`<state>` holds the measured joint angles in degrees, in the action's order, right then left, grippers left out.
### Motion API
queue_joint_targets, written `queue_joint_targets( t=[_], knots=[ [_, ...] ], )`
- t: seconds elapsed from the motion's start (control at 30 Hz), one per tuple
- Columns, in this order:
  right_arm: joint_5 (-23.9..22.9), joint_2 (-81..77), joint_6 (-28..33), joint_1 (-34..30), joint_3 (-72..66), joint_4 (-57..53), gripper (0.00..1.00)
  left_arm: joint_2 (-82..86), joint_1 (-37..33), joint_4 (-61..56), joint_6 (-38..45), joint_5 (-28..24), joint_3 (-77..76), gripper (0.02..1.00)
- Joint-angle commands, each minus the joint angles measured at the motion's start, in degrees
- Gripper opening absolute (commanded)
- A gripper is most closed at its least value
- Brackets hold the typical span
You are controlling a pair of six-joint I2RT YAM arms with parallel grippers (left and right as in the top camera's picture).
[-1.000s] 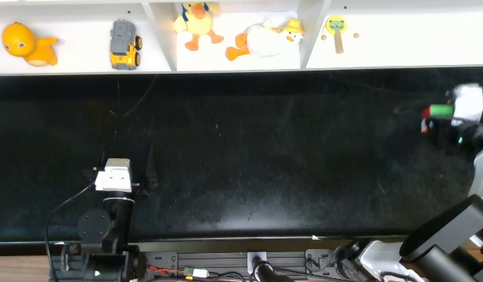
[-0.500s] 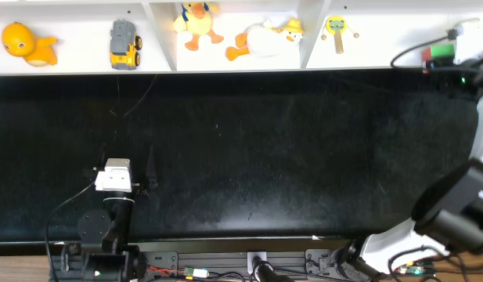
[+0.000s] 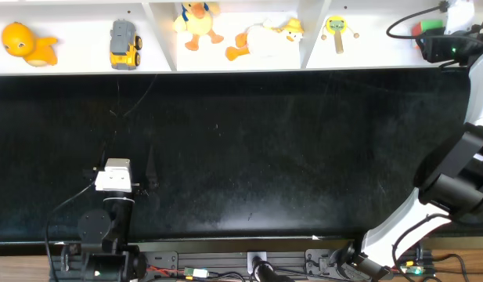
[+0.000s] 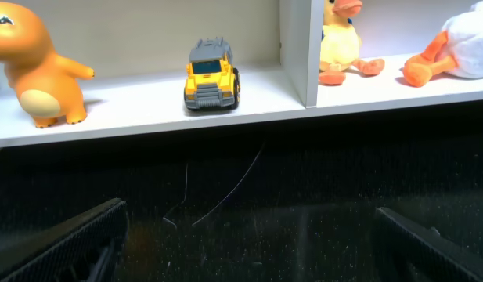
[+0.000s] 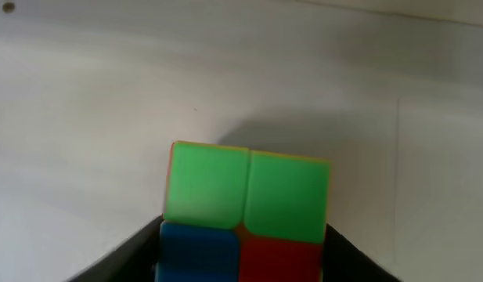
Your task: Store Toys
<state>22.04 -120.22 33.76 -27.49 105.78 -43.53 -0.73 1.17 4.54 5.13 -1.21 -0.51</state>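
Five toys are already sitting in the white shelf [image 3: 225,69] along the table's far edge: an orange plastic creature [image 3: 28,43], a yellow toy truck [image 3: 124,43], a yellow plush duck [image 3: 196,23], a white plush duck [image 3: 264,39] and a small green rattle [image 3: 336,30]. The right gripper [image 5: 243,251] is opening to release a green, blue and red puzzle cube [image 5: 245,196] at the rightmost compartment; seemingly only finishing its release is remaining. The top view is placing it along the shelf, while the right wrist view is showing the cube. The left gripper [image 4: 249,243] is resting spread wide, empty, over the black mat [image 4: 304,180]
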Motion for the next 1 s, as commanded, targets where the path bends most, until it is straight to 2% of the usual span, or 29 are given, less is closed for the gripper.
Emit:
queue_joint_targets(
  t=[0.03, 0.27, 0.37, 0.67, 0.8, 0.9, 1.0],
  knots=[
    [0.3, -0.5, -0.6, 0.2, 2.0, -0.2, 0.996, 0.6, 0.5, 0.3, 1.3, 0.3, 0.1, 0.996],
    [-3.0, 1.0, -0.6, 0.6, 1.9, -1.8, 0.993, 0.6, 0.5, 0.3, 1.3, 0.2, 0.1, 0.998],
    [-3.1, 3.8, -0.6, 0.6, -1.6, -1.6, 0.996, 0.6, 0.5, 0.3, 1.3, 0.3, 0.1, 0.998],
    [-3.7, 23.5, -0.6, -0.6, -32.2, 10.4, 0.991, 0.6, 0.5, 0.3, 1.3, 0.3, 0.1, 0.998],
    [-4.2, 31.2, -1.8, 4.0, -41.9, 11.8, 0.996, 0.6, 0.5, 0.3, 1.3, 0.2, 0.1, 0.998],
    [-10.2, 35.2, -9.1, 11.0, -47.0, 16.6, 0.996, 0.6, 0.5, 0.3, 1.3, 0.3, 0.1, 0.998],
    [-18.9, 40.0, -19.1, 18.8, -53.2, 24.3, 0.993, 0.6, 0.5, 0.3, 1.3, 0.2, 0.1, 0.998]
  ],
)
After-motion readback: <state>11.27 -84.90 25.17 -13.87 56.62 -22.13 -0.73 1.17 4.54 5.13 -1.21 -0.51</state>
